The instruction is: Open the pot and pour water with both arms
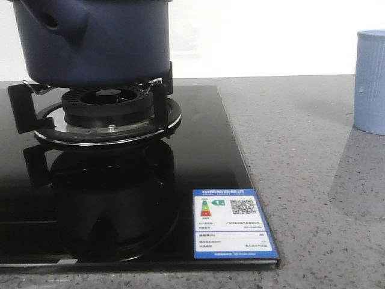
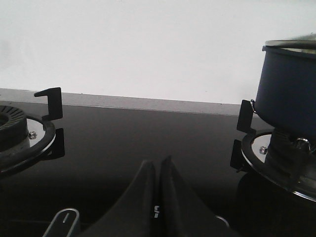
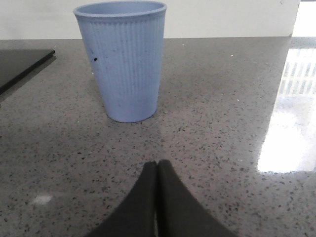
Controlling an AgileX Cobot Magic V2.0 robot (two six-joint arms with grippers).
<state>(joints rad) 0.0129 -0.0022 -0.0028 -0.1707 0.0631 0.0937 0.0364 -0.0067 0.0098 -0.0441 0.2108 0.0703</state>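
The dark navy-blue pot (image 1: 96, 42) sits on the burner grate (image 1: 102, 114) of the black glass hob; its stubby handle with a hole points toward the front left. It also shows in the left wrist view (image 2: 289, 86), with a lid rim on top. My left gripper (image 2: 158, 165) is shut and empty, low over the hob between two burners, well apart from the pot. A light blue ribbed cup (image 3: 122, 59) stands on the grey counter. My right gripper (image 3: 157, 164) is shut and empty, a short way in front of the cup. Neither gripper shows in the front view.
The black hob (image 1: 198, 162) carries an energy label (image 1: 233, 223) at its front right corner. A second burner (image 2: 17, 138) lies on the left. The cup (image 1: 370, 81) stands on the speckled counter (image 1: 313, 180) to the right of the hob. A white wall stands behind.
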